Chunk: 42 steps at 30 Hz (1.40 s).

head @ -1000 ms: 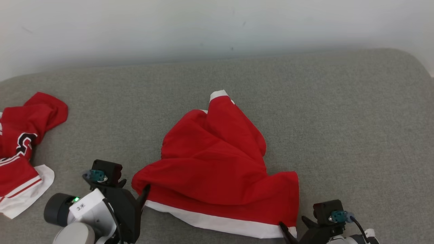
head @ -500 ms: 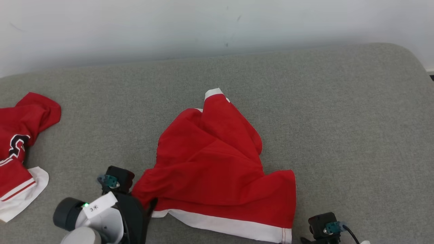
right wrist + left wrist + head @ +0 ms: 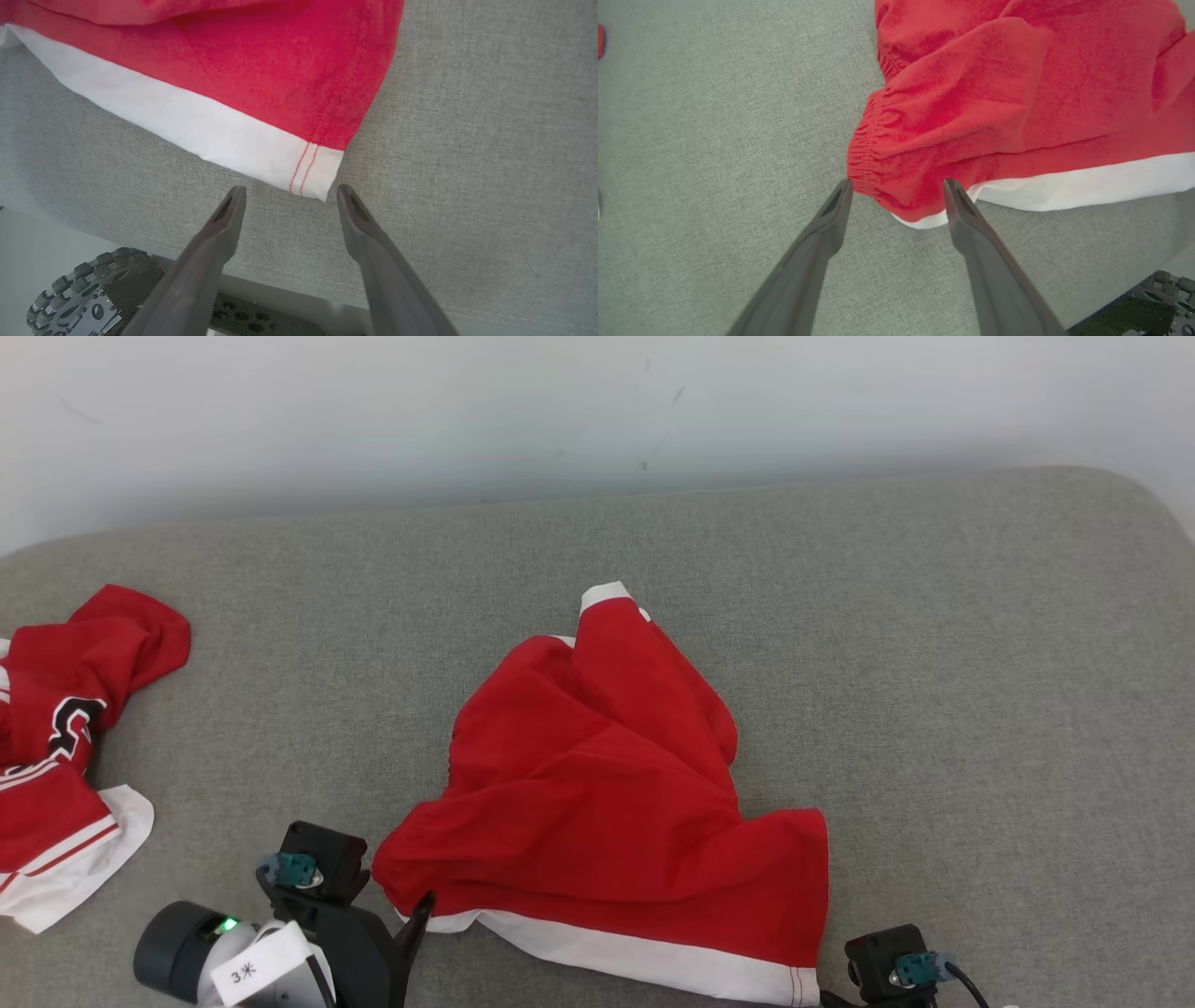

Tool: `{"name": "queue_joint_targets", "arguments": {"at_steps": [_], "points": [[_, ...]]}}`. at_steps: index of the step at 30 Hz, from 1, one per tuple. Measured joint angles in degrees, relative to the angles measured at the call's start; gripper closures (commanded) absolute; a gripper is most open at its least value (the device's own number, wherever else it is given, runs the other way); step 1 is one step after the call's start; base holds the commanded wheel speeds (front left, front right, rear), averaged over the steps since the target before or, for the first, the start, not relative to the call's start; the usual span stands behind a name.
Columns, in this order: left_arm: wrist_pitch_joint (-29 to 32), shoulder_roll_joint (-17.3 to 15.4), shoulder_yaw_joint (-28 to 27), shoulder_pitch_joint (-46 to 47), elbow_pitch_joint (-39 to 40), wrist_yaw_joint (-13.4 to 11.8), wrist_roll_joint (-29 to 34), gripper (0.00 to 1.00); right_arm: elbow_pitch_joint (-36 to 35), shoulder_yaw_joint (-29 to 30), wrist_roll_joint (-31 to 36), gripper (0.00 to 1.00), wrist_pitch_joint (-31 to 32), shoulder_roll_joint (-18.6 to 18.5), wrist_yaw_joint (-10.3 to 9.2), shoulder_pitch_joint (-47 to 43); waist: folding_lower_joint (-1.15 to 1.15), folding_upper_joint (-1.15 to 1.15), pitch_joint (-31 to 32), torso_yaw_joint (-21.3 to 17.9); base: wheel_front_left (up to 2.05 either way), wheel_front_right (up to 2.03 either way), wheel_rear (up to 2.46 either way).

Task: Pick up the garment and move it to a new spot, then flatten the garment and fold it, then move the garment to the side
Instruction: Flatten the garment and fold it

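Note:
The garment (image 3: pixel 607 784) is a pair of red shorts with a white hem, lying rumpled in the middle of the grey cushion (image 3: pixel 934 663). My left gripper (image 3: pixel 897 184) is open, and the gathered left corner of the garment (image 3: pixel 1017 93) reaches just in between its fingertips. In the head view the left gripper (image 3: pixel 411 924) sits at that corner, low left. My right gripper (image 3: pixel 290 189) is open too, its tips just short of the white hem corner of the garment (image 3: pixel 261 70). Its wrist block (image 3: pixel 887 961) shows at the bottom edge of the head view.
A second red garment (image 3: pixel 56 747) with a black-and-white logo and white trim lies bunched at the far left. A white wall (image 3: pixel 560 411) runs behind the cushion. The cushion's front edge and a wheel of the robot's base (image 3: pixel 79 289) show below the right gripper.
Both grippers have moved slightly toward the bottom of the head view, still close to the garment's front corners. The garment's left corner has shifted a little. The camera has also moved slightly.

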<state>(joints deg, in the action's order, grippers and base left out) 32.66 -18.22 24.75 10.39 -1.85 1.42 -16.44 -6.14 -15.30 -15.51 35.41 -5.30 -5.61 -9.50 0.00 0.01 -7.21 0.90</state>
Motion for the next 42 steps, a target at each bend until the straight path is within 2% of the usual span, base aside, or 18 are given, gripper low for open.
{"name": "queue_joint_targets", "arguments": {"at_steps": [11, 12, 15, 16, 18, 19, 20, 21, 23, 24, 26, 27, 28, 42], "points": [[0.74, -0.37, 0.57, -0.55, 0.10, -0.26, -0.03, 0.00, -1.42, -0.46, 0.98, 0.00, 2.41, -0.03, -0.03, 0.55, 0.00, 0.00, -3.04, -0.50, 0.00, 0.00, 0.00], [0.92, -0.36, 0.65, -0.43, -0.22, 0.13, -0.03, 0.00, -1.45, -0.37, 0.99, 0.05, 2.42, -0.07, -0.16, 0.58, 0.01, 0.00, -3.15, -0.57, 0.00, 0.00, 0.00], [0.93, -0.36, 0.67, -0.38, -0.73, 0.12, -0.03, 0.00, -1.52, -0.29, 1.02, 0.36, 2.48, -0.09, -0.45, 0.71, 0.00, 0.00, -3.33, -0.66, 0.00, 0.00, 0.00], [1.01, -0.36, 0.67, -0.34, -0.83, 0.12, -0.03, 0.00, -1.57, -0.31, 1.23, 0.51, 2.49, -0.09, -0.45, 0.77, 0.00, 0.00, -3.38, -0.66, 0.00, 0.00, 0.00], [1.10, -0.35, 0.67, -0.21, -1.07, 0.12, -0.03, 0.04, -1.63, -0.31, 1.53, 0.67, 2.49, -0.09, -0.45, 0.89, 0.00, 0.00, -3.47, -0.65, 0.00, 0.00, 0.00], [1.10, -0.32, 0.67, -0.11, -1.13, 0.11, -0.03, 0.11, -1.65, -0.32, 1.55, 0.70, 2.49, -0.09, -0.45, 0.97, 0.01, 0.00, -3.52, -0.63, 0.00, 0.00, 0.00], [1.10, -0.25, 0.67, 0.03, -1.15, 0.10, -0.03, 0.36, -1.70, -0.31, 1.59, 0.78, 2.49, -0.09, -0.45, 1.04, 0.00, 0.00, -3.58, -0.60, 0.00, 0.00, 0.00], [1.10, -0.13, 0.67, 0.30, -1.21, 0.09, -0.03, 0.52, -1.74, -0.29, 1.59, 0.83, 2.49, -0.09, -0.46, 1.17, 0.00, 0.00, -3.63, -0.55, 0.00, 0.00, 0.00], [1.09, 0.15, 0.63, 0.70, -1.29, 0.00, -0.03, 0.56, -1.79, -0.22, 1.70, 0.93, 2.49, -0.11, -0.46, 1.65, 0.00, 0.00, -3.74, -0.44, 0.00, 0.00, 0.00], [1.09, 0.20, 0.62, 0.71, -1.47, -0.01, -0.03, 0.64, -1.89, -0.16, 2.05, 1.00, 2.49, -0.13, -0.46, 1.85, 0.01, 0.00, -3.80, -0.38, 0.00, 0.00, 0.00], [1.08, 0.26, 0.62, 0.71, -2.05, -0.24, -0.03, 0.82, -1.98, -0.12, 2.19, 1.00, 2.49, -0.18, -0.47, 1.87, 0.00, 0.00, -3.90, -0.24, 0.00, 0.00, 0.00], [1.04, 0.32, 0.59, 0.71, -2.25, -0.36, -0.04, 0.82, -1.98, -0.13, 2.35, 1.00, 2.49, -0.19, -0.49, 1.88, 0.00, 0.00, -3.92, -0.17, 0.00, 0.00, 0.00], [0.94, 0.41, 0.56, 0.72, -2.35, -0.38, -0.04, 1.00, -2.01, -0.12, 2.55, 1.00, 2.49, -0.20, -0.51, 1.90, 0.00, 0.00, -3.94, -0.10, 0.00, 0.00, 0.00], [-1.03, 0.75, 0.32, 0.80, -2.41, -0.40, -0.05, 1.00, -5.71, -1.07, 4.20, 1.00, 1.31, -0.26, -0.46, 4.10, 0.00, 0.00, -3.37, 0.17, 0.00, 0.00, 0.00]]}}
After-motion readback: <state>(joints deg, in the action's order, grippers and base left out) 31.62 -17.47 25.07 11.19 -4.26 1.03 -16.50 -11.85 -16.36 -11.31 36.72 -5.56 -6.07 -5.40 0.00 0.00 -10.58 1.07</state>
